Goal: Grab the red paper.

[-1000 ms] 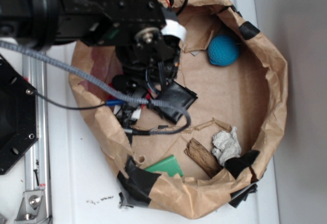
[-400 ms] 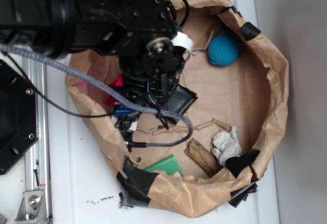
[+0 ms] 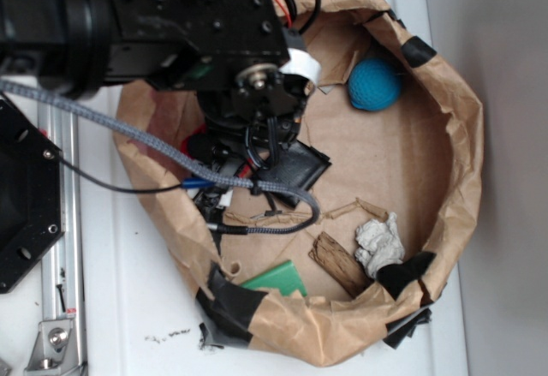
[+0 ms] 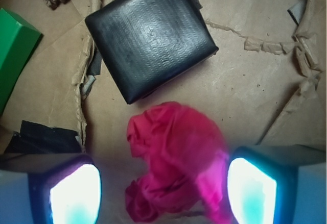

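From outside we see our arm [image 3: 171, 25] has dipped back over the bin's [image 3: 462, 136] nine o'clock side since a moment ago, and at the wrist our gripper [image 4: 163, 183] spreads around the red paper [image 4: 173, 163], six o'clock of the wallet [image 4: 150, 35], ready to pinch.

The red paper [image 4: 173, 163] looked thin, soft and full of wrinkles, with a dull finish. The black wallet [image 4: 149, 36] had a bumpy, leather-like skin with a faint shine. The brown paper bin [image 3: 454, 136] was crumpled, rough and matt, and black tape [image 3: 229, 301] held its edge. The green box [image 4: 13, 55] looked smooth. The blue ball [image 3: 374, 84] looked knobbly. The white paper wad [image 3: 379, 244] was crinkled. The gripper [image 4: 163, 191] fingers [image 4: 253, 188] shone like glossy plastic.
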Controlling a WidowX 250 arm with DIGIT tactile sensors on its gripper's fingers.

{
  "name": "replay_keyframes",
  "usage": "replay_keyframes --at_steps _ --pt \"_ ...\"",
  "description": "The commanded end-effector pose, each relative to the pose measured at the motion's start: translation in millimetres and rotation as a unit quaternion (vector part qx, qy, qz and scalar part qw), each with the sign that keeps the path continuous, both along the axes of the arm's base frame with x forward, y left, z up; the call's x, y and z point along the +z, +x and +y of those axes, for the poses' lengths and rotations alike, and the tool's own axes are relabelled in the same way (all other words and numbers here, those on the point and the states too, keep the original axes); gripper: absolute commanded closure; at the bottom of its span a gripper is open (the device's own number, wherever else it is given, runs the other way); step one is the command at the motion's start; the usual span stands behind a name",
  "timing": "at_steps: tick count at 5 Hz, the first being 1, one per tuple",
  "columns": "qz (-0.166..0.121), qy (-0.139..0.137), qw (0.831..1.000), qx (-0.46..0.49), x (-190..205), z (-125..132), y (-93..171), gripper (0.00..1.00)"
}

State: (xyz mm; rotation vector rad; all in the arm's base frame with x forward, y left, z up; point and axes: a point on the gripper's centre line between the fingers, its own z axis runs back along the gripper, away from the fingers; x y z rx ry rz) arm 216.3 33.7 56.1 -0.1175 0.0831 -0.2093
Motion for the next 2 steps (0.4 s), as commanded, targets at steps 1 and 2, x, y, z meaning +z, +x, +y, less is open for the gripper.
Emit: replay_keyframes --at_steps 1,2 --pt "-0.024 0.006 1.000 -0.008 15 0 5 0.00" --pt "0.018 0.031 0.999 -0.018 -28 -5 6 0.00"
